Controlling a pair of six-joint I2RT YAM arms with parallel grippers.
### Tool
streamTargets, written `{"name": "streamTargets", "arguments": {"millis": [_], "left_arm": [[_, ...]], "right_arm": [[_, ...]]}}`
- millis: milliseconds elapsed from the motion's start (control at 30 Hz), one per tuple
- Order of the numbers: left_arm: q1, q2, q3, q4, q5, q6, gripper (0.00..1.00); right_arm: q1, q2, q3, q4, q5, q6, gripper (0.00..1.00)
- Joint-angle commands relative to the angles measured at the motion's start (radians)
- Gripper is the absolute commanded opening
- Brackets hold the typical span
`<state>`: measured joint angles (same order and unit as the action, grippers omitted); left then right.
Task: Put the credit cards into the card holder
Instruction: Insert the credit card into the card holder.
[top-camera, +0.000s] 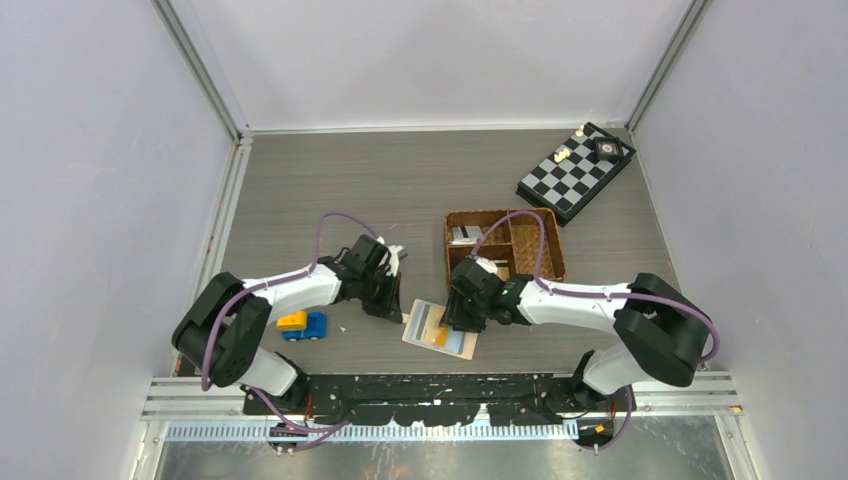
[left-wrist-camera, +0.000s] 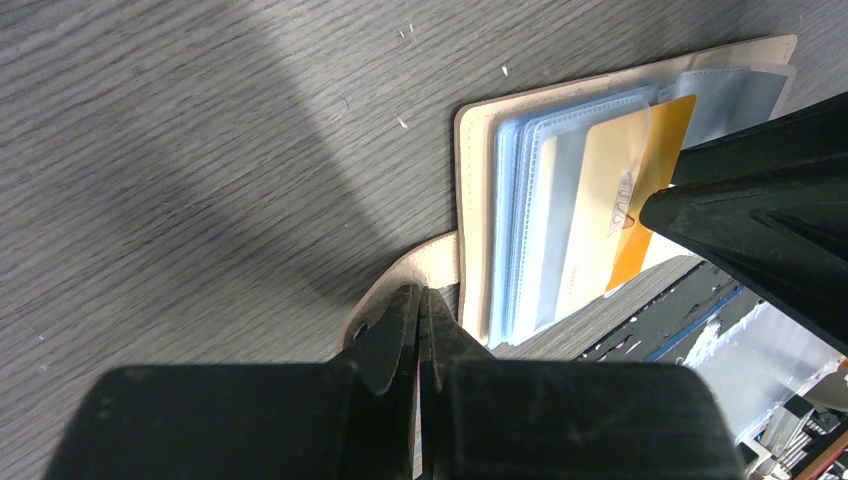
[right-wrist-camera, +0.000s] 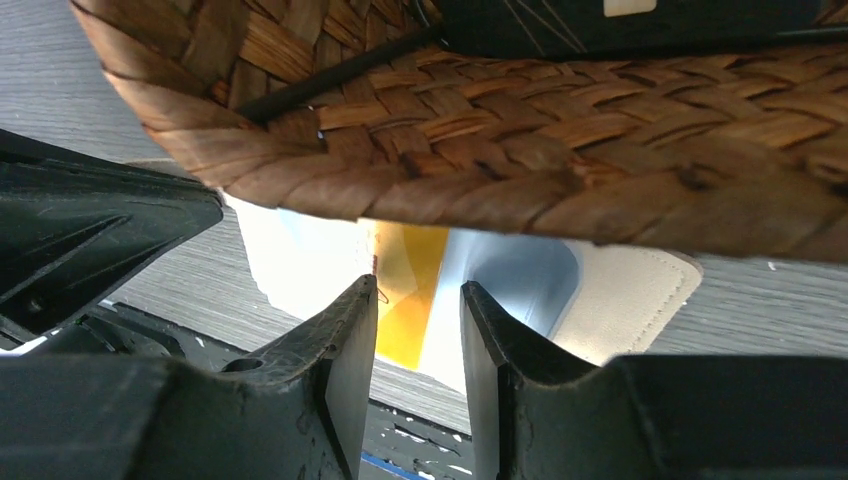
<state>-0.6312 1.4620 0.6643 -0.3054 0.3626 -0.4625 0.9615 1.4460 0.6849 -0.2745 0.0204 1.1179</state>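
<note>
Meanwhile, the right claw (right-wrist-camera: 418, 300) hangs released just above the open card holder (left-wrist-camera: 472, 220), with a yellow card (left-wrist-camera: 650, 190) tucked inside. The left claw (left-wrist-camera: 420, 300), clenched, presses at its tab. A grey card (top-camera: 465, 235) lies in the basket (top-camera: 500, 213) just beyond, nearer the right arm.

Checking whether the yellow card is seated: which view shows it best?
The left wrist view: the yellow card lies large and sharp across the card holder and its pale blue pockets. The top view shows only a tiny yellow patch; the right wrist view shows just a strip below the basket rim.
</note>
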Motion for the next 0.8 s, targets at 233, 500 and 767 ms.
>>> {"name": "streamTargets", "arguments": {"millis": [233,500,767], "left_arm": [[-0.005,-0.010,-0.015,0.012,-0.012,0.020,0.00],[-0.012,-0.015,-0.015,0.014,-0.002,0.014,0.00],[-0.035,-0.056,-0.034,0.035,0.009,-0.049,0.00]], "right_arm": [[0.013,0.051,0.064,0.048,0.017,0.006,0.39],[0.033,0.083,0.117,0.024,0.040,0.002,0.37],[0.067,0.114,0.179,-0.007,0.105,0.035,0.37]]}}
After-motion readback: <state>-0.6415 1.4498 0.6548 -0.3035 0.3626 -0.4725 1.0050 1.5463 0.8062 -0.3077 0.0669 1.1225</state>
